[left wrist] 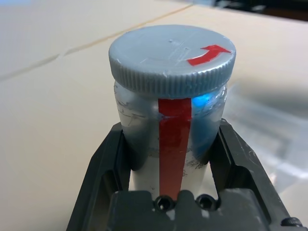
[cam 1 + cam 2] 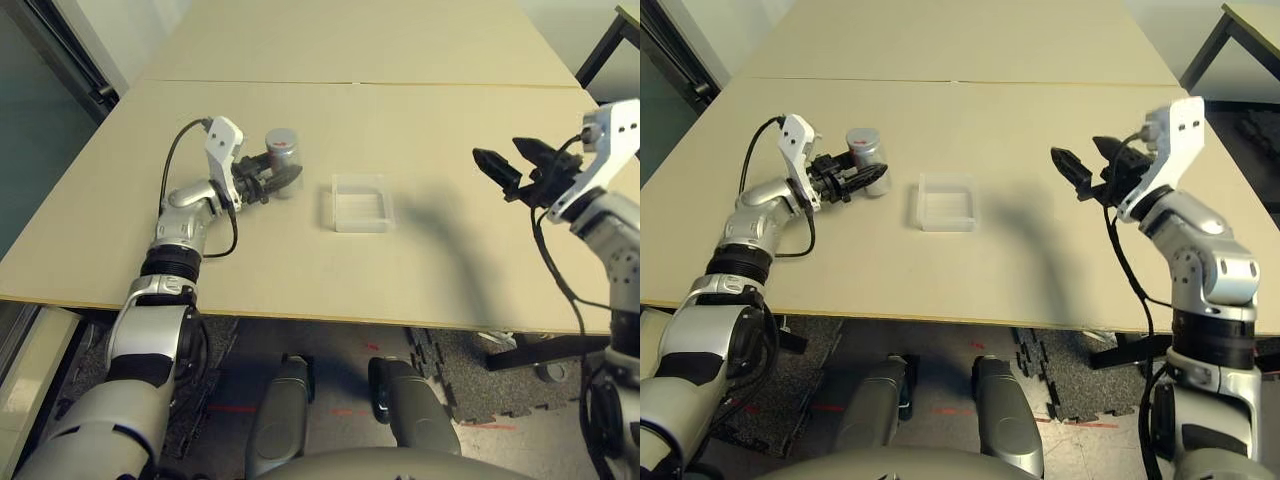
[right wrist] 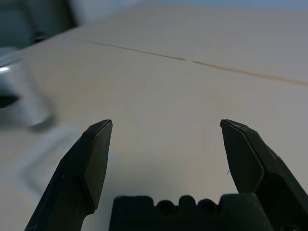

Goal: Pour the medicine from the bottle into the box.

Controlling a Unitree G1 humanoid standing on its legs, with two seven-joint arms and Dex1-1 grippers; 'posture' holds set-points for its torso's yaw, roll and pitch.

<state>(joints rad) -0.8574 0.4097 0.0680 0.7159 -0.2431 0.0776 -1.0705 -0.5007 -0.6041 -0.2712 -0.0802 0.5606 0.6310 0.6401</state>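
Beige table [image 2: 400, 120]; left pincer [image 2: 272, 180] pinching red-striped, grey-capped bottle [image 2: 283, 152]; right pincer [image 2: 508, 170] spread.

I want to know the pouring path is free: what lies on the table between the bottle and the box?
Nothing: in the left eye view only bare table separates the bottle, held in the left gripper, from the box.
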